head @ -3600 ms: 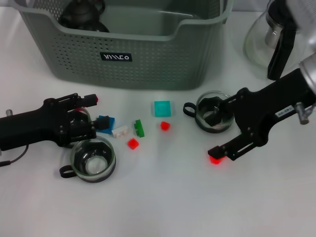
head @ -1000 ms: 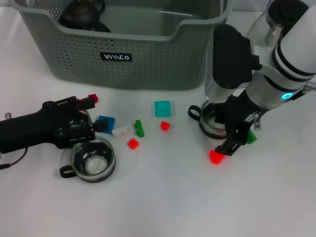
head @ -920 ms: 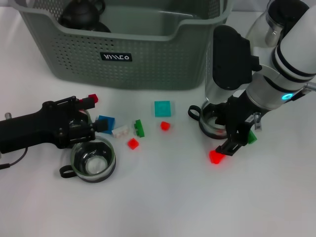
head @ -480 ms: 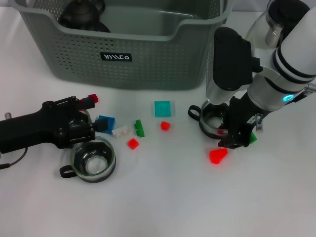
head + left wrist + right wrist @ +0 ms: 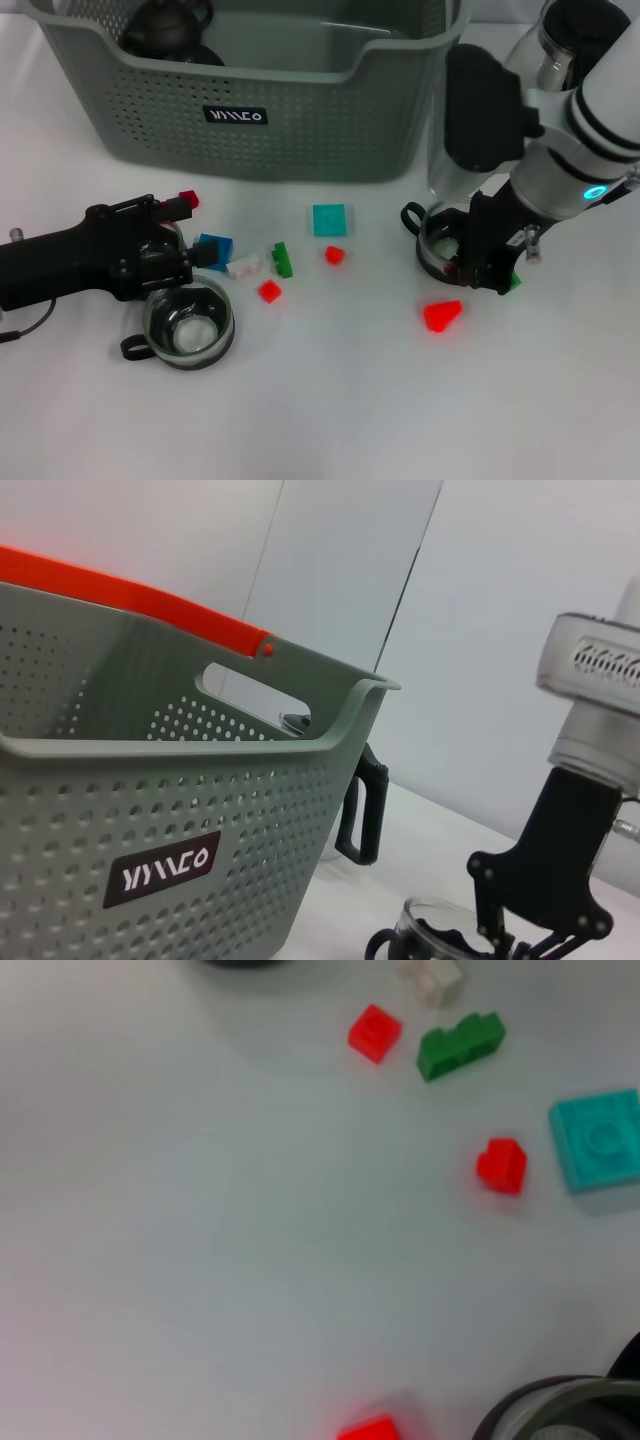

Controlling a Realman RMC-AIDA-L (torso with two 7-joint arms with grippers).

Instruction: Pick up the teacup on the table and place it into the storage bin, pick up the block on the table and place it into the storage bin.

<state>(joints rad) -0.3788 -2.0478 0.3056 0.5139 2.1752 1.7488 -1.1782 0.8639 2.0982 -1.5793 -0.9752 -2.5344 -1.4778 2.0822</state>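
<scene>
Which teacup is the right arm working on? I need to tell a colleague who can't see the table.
Start at the storage bin. Just off its right front corner, the right gripper sits at a glass teacup. Unlike the other two teacups, by the left gripper, it has a red block just in front.

Perforated matt plastic storage bin (image 5: 300,120), clear glossy glass teacup (image 5: 188,325), smooth white table (image 5: 330,400).

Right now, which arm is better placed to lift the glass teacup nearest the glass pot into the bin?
Right. The right gripper is already down at the rim of that teacup, close beside the storage bin. The left gripper lies across the table by the other two teacups.
</scene>
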